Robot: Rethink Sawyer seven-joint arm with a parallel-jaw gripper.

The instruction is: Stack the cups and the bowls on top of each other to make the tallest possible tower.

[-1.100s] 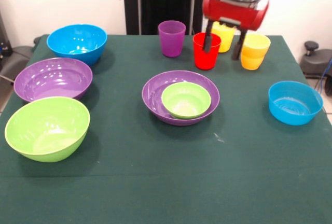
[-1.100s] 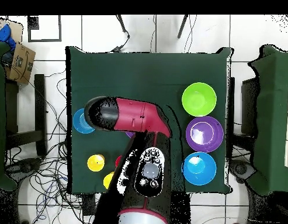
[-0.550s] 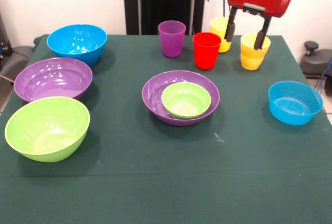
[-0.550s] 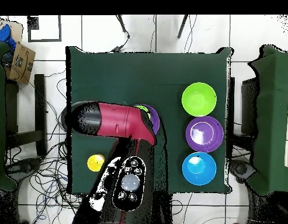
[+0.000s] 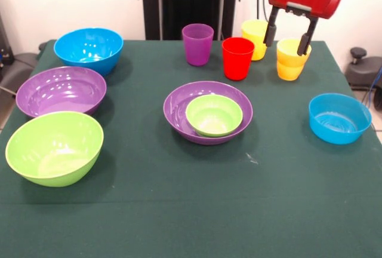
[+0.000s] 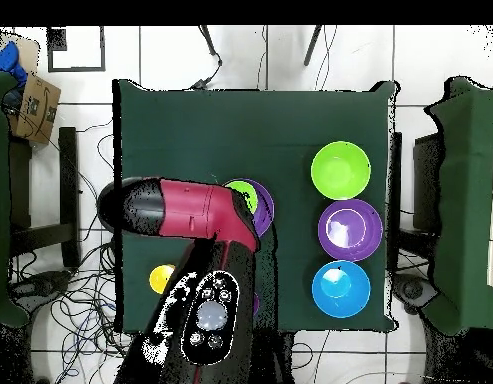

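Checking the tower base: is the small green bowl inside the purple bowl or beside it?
Inside: the small green bowl sits upright within the purple bowl, whose rim surrounds it.

front view, table (image 5: 179, 210): three large bowls in a column at left, far bowl (image 5: 88, 49), middle bowl (image 5: 61, 92), near bowl (image 5: 54, 147). centre: a large bowl (image 5: 179, 106) with a small bowl (image 5: 213, 115) inside it. small bowl (image 5: 339, 118) alone at right. back row, left to right: cup (image 5: 197, 44), cup (image 5: 237, 58), a cup (image 5: 253, 39) further back, then a cup (image 5: 292, 60). gripper (image 5: 289, 37) hangs high in front of that last cup, fingers spread apart.
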